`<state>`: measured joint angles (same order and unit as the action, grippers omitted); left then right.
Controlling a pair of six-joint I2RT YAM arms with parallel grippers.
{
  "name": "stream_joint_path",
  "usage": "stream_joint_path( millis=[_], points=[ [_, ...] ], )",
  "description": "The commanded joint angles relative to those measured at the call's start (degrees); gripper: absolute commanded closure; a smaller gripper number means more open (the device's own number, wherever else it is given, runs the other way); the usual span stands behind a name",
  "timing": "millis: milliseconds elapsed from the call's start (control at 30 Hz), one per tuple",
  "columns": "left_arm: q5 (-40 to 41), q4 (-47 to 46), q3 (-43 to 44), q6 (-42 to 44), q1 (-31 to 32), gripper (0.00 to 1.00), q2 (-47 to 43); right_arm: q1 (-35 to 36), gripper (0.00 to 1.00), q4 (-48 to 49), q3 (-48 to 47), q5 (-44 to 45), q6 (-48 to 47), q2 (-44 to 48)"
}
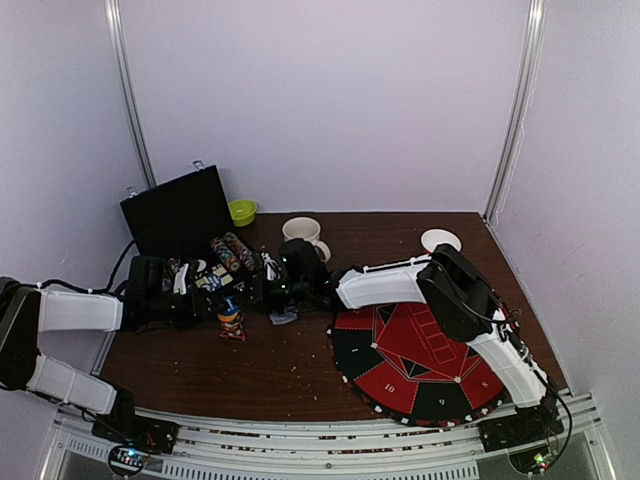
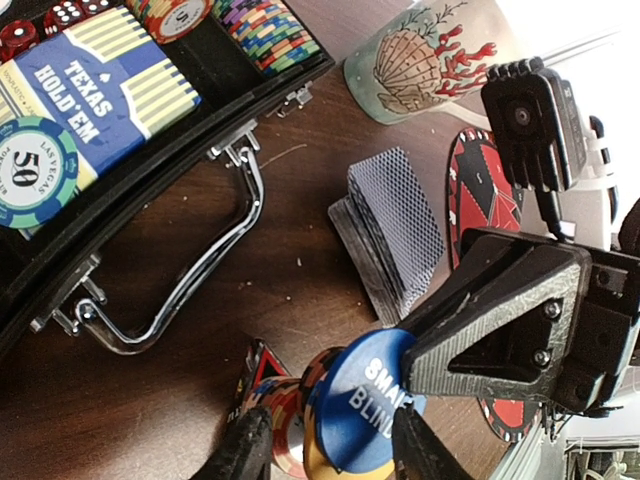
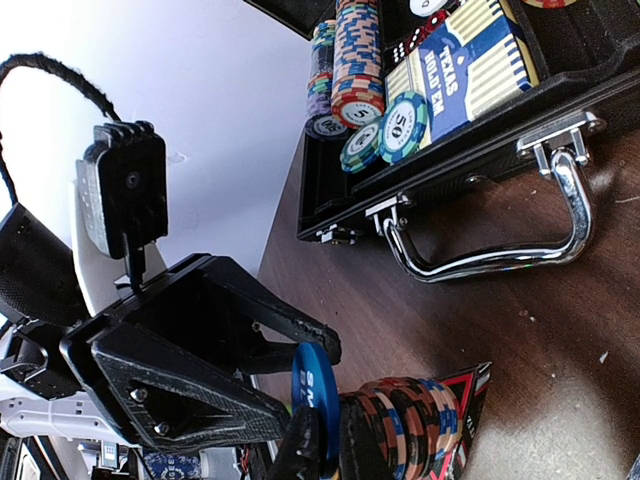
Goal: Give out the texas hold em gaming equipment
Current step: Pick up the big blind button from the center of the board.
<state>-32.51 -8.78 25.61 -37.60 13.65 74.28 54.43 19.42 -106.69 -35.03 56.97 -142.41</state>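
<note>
Plainly, the right gripper (image 3: 325, 445) has its jaws closed thin on the rim of the blue "Small Blind" disc (image 3: 310, 385), which stands edge-on in the right wrist view, just at the top of a stack of striped poker chips (image 3: 405, 420). The left gripper (image 2: 330, 450) faces it with jaws spread wide, one finger on each side of that stack; whether the pads touch the chips I cannot tell. An orange disc edge (image 2: 335, 472) shows just under the blue one. The stack sits on a red-edged card (image 3: 470, 385) on the brown table (image 1: 290, 370). Just beyond lies a fanned deck of grey-blue-backed cards (image 2: 395, 230), and past it a seashell-patterned mug (image 2: 420, 60). The open black case (image 3: 330, 205), chrome handle (image 3: 500, 240) toward the arms, holds rows of chips, a blue Texas Hold'em box (image 2: 100, 90) and a green 50 chip (image 2: 28, 172). A red-and-black numbered mat (image 1: 415, 365) lies near the right arm's base.
</note>
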Motion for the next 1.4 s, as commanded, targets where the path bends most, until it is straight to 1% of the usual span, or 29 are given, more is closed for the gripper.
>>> stream_joint_path(
  millis=[0, 300, 367, 533, 667, 733, 1067, 1300, 1367],
  points=[
    [-1.8, -2.6, 0.5, 0.8, -0.4, 0.58, 0.3, -0.4, 1.00, -5.4, 2.6, 1.0, -1.1, 0.0],
    [-2.9, -3.6, 0.3, 0.7, -0.4, 0.58, 1.0, -0.4, 1.00, -4.8, 2.3, 0.5, -0.8, -1.0],
    [-3.2, -4.1, 0.3, 0.6, -0.4, 0.59, 1.6, -0.4, 1.00, -4.6, 2.3, 0.5, -0.7, -1.3],
    [-4.9, -5.3, 0.5, 0.0, -0.4, 0.67, 2.4, -0.5, 1.00, -4.4, 2.4, 0.3, -0.6, -1.5],
    [-5.0, -5.0, 0.6, -0.2, -0.4, 0.70, 1.6, -0.7, 1.00, -3.9, 2.4, 0.0, -0.1, -1.8],
    [-4.7, -4.9, 0.6, -0.1, -0.4, 0.74, 1.2, -0.8, 1.00, -3.9, 2.4, -0.1, 0.0, -2.0],
    [-5.7, -3.2, 0.9, 0.9, -0.4, 0.99, 2.0, -0.7, 1.00, -3.8, 2.4, -0.4, 0.1, -2.5],
    [-5.2, 0.3, 2.1, 3.0, -0.4, 1.00, 1.0, -0.5, 1.00, -3.8, 2.3, -0.4, -0.1, -2.5],
    [-3.3, 1.7, 2.3, 3.7, -0.4, 1.00, 0.3, -0.4, 0.96, -4.3, 2.2, 0.1, -0.8, -2.2]
  ],
)
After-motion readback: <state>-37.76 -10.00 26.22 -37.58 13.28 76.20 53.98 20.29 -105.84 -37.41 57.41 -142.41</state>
